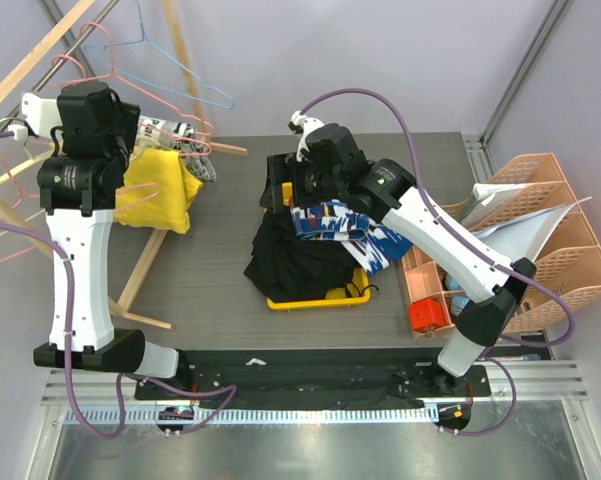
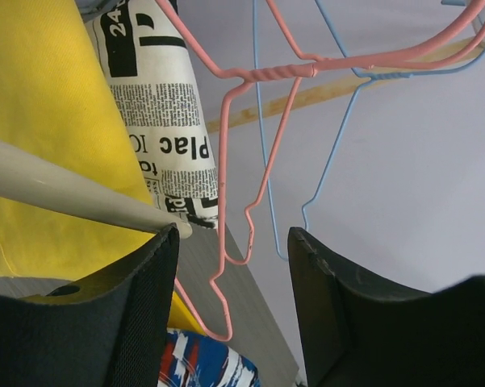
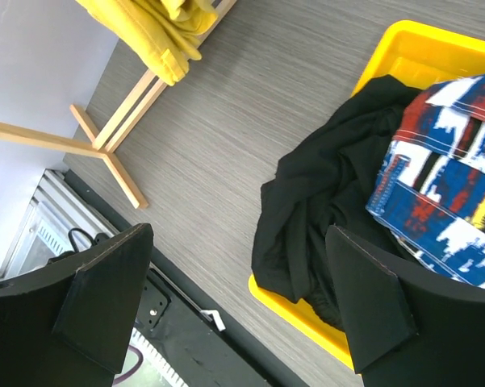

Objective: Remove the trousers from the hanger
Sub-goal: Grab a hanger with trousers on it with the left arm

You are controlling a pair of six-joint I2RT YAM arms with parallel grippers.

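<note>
Yellow trousers (image 1: 160, 190) hang on the wooden rack (image 1: 140, 272), beside a newsprint garment (image 2: 165, 105). The left tool (image 2: 232, 238) is released, a pink wire hanger (image 2: 274, 72) between its fingers and a blue hanger (image 2: 332, 145) behind. The right tool (image 3: 238, 234), released, hovers over the black garment (image 3: 315, 201) in the yellow bin (image 3: 420, 52).

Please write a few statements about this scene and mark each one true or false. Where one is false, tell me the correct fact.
1. The left gripper and the right gripper are both open. True.
2. The yellow tray is empty. False: a black garment and a patterned garment lie in it.
3. The yellow garment hangs at the wooden rack, on the left side of the table. True.
4. The right gripper holds the patterned garment. False: its fingers hold nothing, and the garment lies in the tray.
5. In the left wrist view, a pink wire hanger shows between the fingers. True.
</note>
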